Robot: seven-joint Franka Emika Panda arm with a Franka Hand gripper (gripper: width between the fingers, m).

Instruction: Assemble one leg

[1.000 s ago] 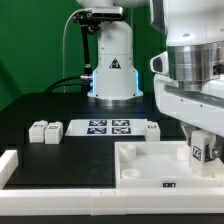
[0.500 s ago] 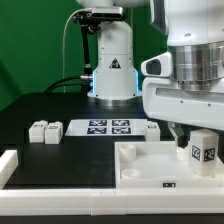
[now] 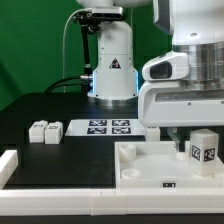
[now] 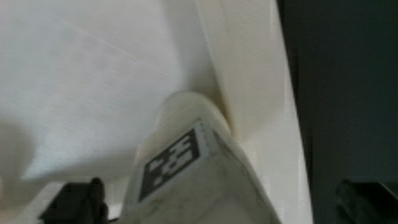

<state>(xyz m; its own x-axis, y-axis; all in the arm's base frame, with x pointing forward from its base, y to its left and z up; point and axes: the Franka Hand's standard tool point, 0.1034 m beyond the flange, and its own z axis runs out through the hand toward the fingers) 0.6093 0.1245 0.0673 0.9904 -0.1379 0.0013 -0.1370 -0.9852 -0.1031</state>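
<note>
No higher than before, the leg [image 3: 204, 147] hangs over the panel [image 3: 150, 165], tool [image 3: 199, 140] grip unclear.

A black table [image 3: 40, 105] fills the scene, with a green backdrop [image 3: 30, 40] behind it. A flat marker board [image 3: 108, 127] printed with black-and-white squares lies near the table's middle. In front, toward the exterior view's right, sits a large white panel [image 3: 150, 170] with raised edges. A white rail [image 3: 8, 165] lies at the exterior view's left edge.
</note>
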